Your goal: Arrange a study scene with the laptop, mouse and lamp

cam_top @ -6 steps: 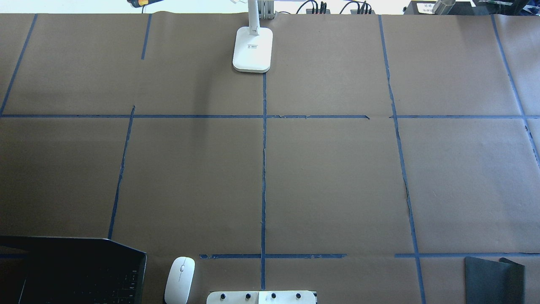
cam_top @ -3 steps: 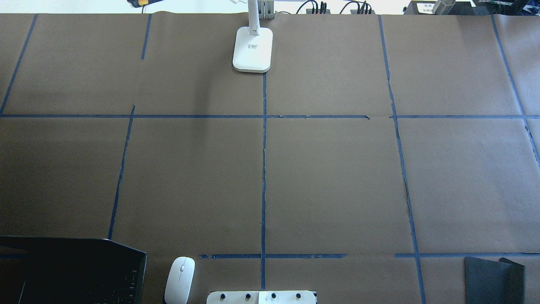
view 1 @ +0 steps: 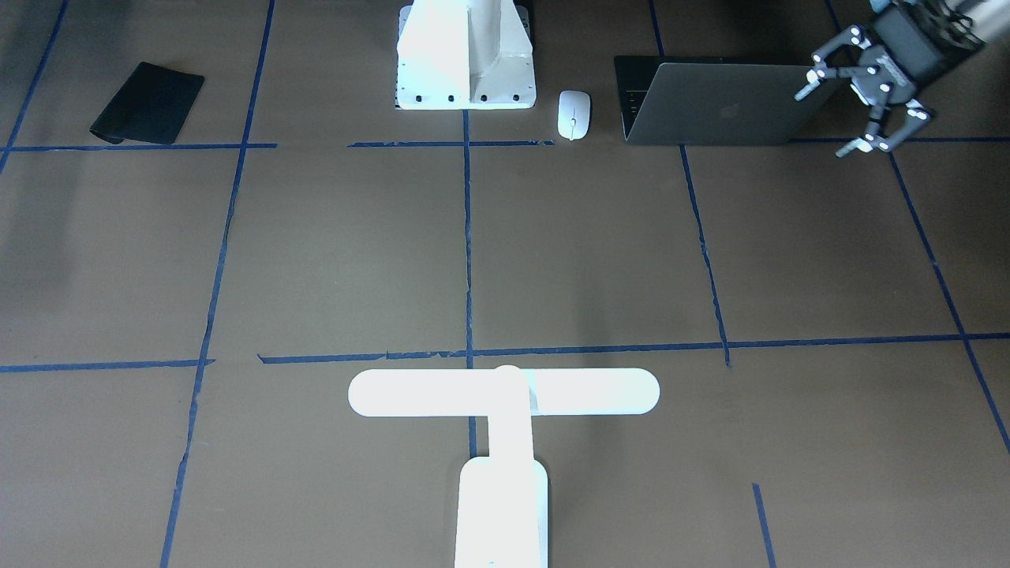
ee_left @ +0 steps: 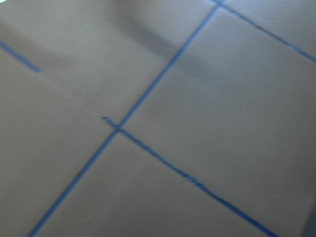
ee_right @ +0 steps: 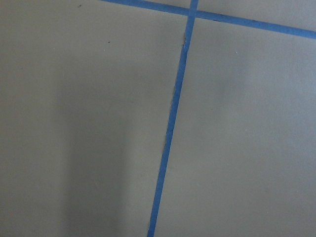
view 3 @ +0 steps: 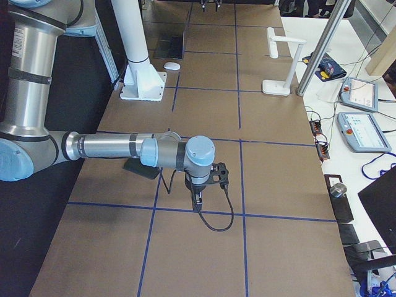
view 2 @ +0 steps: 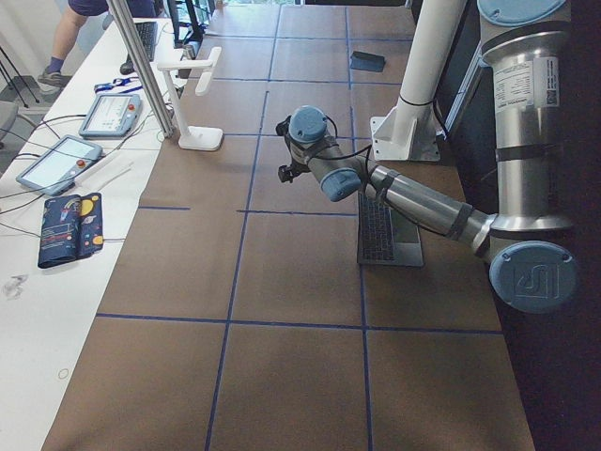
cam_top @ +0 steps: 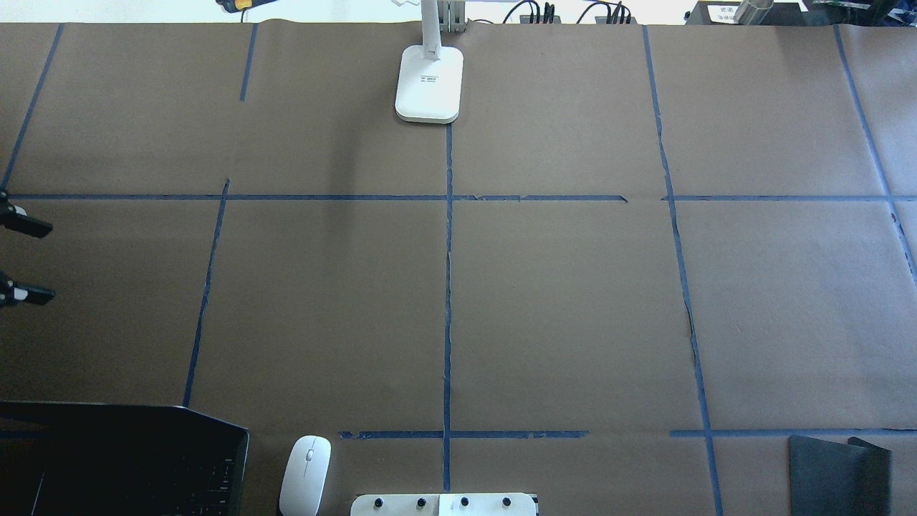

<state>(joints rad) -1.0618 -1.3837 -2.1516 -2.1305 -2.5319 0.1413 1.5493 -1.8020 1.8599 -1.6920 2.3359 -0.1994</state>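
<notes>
Caught the left gripper [cam_top: 41, 262] only by its tips at the overhead view's left edge; cropped the laptop [cam_top: 129, 459] and the mouse [cam_top: 306, 476] at the bottom edge and the lamp [cam_top: 428, 82] above its neck. Blurred the taped paper [ee_left: 197, 98] in the left wrist view. Left the right gripper [view 3: 199, 197], seen only from the side, unreadable as parted or closed.
</notes>
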